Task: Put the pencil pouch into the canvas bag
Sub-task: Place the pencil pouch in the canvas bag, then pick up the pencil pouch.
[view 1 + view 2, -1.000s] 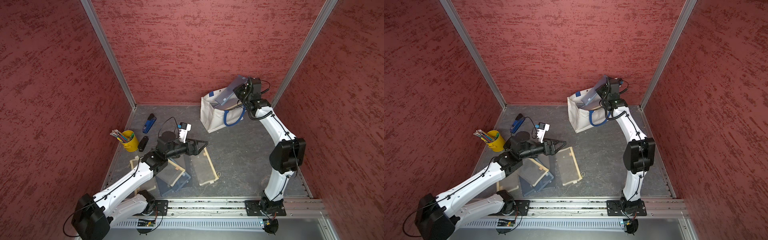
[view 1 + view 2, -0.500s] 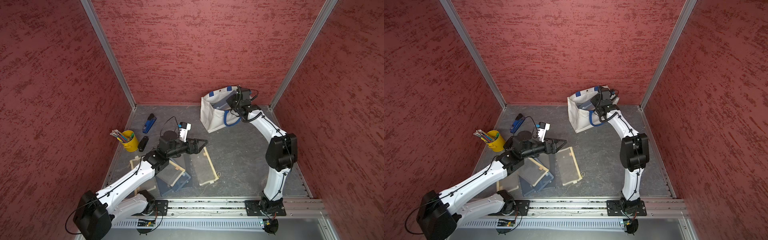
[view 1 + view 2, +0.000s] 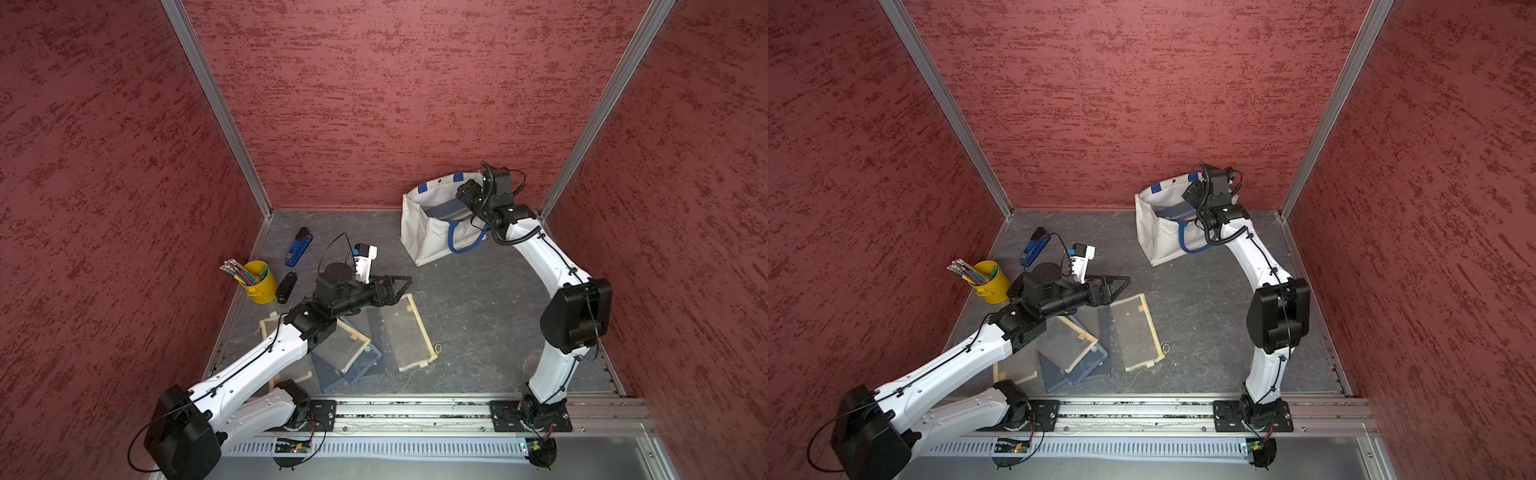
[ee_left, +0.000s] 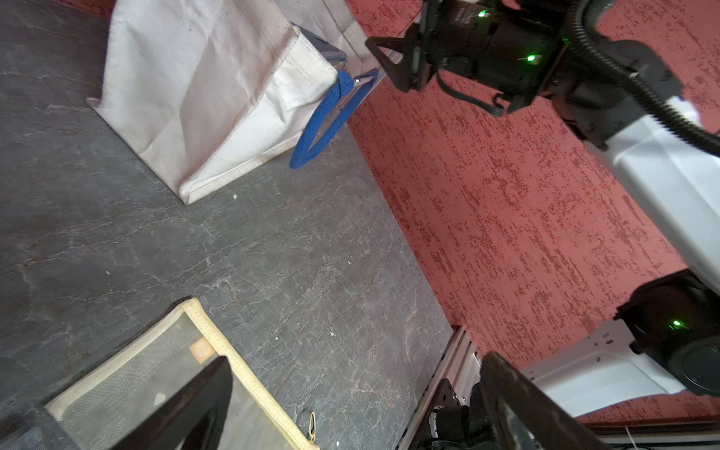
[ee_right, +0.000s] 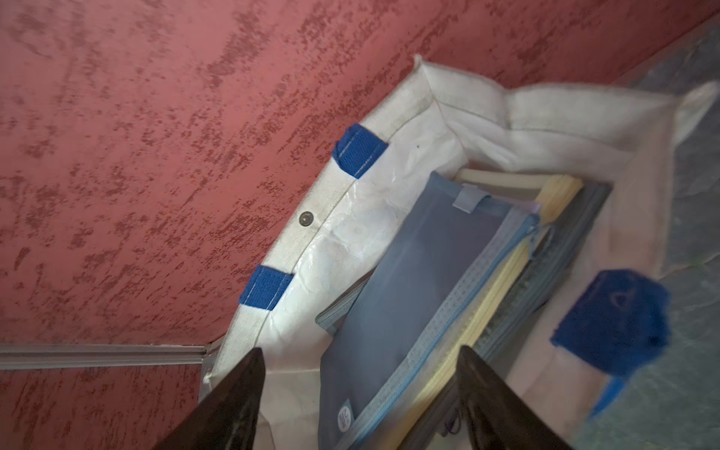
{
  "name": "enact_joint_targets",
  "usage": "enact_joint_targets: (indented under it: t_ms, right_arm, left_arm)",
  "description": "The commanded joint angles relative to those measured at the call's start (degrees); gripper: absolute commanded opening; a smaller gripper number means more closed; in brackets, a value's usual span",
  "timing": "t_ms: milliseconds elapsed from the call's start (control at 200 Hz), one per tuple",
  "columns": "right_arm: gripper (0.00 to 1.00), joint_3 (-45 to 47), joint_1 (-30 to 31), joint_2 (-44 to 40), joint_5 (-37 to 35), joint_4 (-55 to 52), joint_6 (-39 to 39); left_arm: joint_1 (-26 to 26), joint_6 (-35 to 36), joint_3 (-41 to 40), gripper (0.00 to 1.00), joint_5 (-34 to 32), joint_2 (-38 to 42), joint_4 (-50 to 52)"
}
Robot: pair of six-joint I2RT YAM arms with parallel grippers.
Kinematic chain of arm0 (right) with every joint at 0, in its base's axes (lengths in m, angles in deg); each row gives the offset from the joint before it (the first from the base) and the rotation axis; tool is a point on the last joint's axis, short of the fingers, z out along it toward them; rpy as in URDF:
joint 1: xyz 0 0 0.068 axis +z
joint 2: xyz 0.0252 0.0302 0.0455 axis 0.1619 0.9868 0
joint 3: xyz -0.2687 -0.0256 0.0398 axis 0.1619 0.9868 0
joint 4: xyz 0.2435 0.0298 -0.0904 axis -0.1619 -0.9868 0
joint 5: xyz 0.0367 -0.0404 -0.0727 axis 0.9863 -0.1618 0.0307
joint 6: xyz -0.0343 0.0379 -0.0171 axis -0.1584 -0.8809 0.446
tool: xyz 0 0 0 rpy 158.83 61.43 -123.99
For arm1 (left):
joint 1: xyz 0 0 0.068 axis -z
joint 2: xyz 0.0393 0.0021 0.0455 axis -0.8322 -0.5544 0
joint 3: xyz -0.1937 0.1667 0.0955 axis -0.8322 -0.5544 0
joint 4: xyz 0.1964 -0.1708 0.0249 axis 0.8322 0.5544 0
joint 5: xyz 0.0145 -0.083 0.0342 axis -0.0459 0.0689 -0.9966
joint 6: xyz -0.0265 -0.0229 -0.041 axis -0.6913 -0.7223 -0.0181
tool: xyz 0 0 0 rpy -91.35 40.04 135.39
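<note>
Grey stone-look floor [image 3: 478,291]. Flat blue mesh zip pencil pouch [image 5: 409,292] lay inside boxy off-white canvas bag [image 3: 419,237], atop other pouches [image 5: 506,280]. Right gripper [image 5: 360,350] above it: jaws apart, empty. Left gripper [image 4: 354,358]: wide, empty. Pouch est. light, floppy, non-fragile; grip pt: zip edge.

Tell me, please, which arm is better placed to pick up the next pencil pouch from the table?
Left. The left gripper hangs open over one end of the cream-edged mesh pouch on the table; the right gripper is open farther away, over the canvas bag.
</note>
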Motion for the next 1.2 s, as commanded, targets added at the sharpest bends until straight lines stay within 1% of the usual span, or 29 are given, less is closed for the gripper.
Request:
enact_joint_targets:
  t_ms: [0, 95, 165, 230, 271, 276, 281, 296, 301, 311, 376, 461, 541, 601, 741, 847, 892, 1027, 1192]
  right_arm:
    - [0.79, -1.05, -0.04, -5.49, 2.51, -4.15, 8.75]
    - [0.79, 0.29, 0.21, -8.24, 8.46, -8.56, 14.86]
    - [0.80, 5.36, 1.10, -12.46, 12.93, -11.31, 18.96]
    - [0.81, 13.15, 1.83, -17.55, 17.06, -11.68, 21.01]
    - [0.82, 19.53, 2.04, -20.66, 20.37, -11.22, 21.37]
    - [0.82, 19.53, 2.04, -20.66, 20.37, -11.22, 21.37]
    - [0.82, 21.18, 2.05, -22.70, 20.37, -11.22, 21.37]
    - [0.82, 22.38, 2.12, -23.08, 20.37, -11.05, 21.37]
    - [0.82, 23.21, 2.12, -23.40, 22.38, -10.97, 21.47]
    - [0.82, 24.49, 2.25, -24.16, 23.33, -10.77, 21.53]
    - [0.82, 33.84, 3.73, -28.09, 26.91, -9.28, 21.18]
    - [0.83, 42.67, 6.18, -30.45, 30.29, -5.78, 19.25]
    - [0.84, 48.38, 8.48, -29.93, 32.29, -1.17, 17.58]
    - [0.84, 51.95, 9.11, -28.81, 34.13, 3.84, 15.87]
    - [0.83, 56.73, 9.77, -24.47, 38.42, 13.31, 12.48]
    - [0.82, 58.30, 11.05, -21.36, 40.29, 17.07, 11.92]
    - [0.82, 58.46, 11.68, -18.46, 41.10, 17.78, 12.20]
    - [0.80, 60.04, 12.54, -14.12, 43.61, 21.89, 11.76]
    - [0.80, 60.93, 13.35, -10.13, 45.56, 25.97, 10.57]
  left_arm:
    - [0.22, 1.21, 3.18, 1.00, -3.08, -1.30, 7.95]
    - [0.31, -0.15, 3.51, 1.00, -4.28, -2.34, 12.37]
    - [0.45, -2.46, 2.17, 1.00, -4.42, -2.64, 12.94]
    - [0.62, -5.20, 0.52, 1.00, -4.04, -3.23, 12.43]
    - [0.66, -7.12, -0.52, 1.00, -3.53, -3.99, 11.70]
    - [0.70, -7.34, -0.60, 1.00, -3.49, -4.16, 11.58]
    - [0.68, -7.54, -0.68, 1.00, -3.43, -4.28, 11.52]
    - [0.74, -8.21, -1.04, 1.00, -3.19, -4.74, 11.36]
    - [0.75, -8.41, -1.07, 1.00, -3.10, -4.93, 11.23]
    - [0.79, -8.79, -1.27, 0.99, -2.92, -5.22, 11.10]
    - [1.05, -11.11, -1.26, 0.97, -2.35, -8.78, 12.27]
    - [2.20, -11.97, 0.28, 0.94, -1.69, -14.43, 14.27]
    - [3.19, -13.31, 0.50, 0.91, -1.34, -18.64, 13.29]
    - [3.54, -14.67, -0.17, 0.88, -1.34, -20.87, 11.50]
    - [3.83, -17.33, -1.23, 0.82, -1.56, -23.78, 9.64]
    - [3.78, -18.95, -1.96, 0.77, -2.57, -25.05, 11.03]
    - [3.83, -19.39, -2.34, 0.75, -3.24, -24.95, 11.78]
    - [3.83, -20.42, -4.06, 0.73, -2.95, -25.75, 10.78]
    - [4.22, -20.13, -3.98, 0.72, -2.49, -28.71, 9.77]
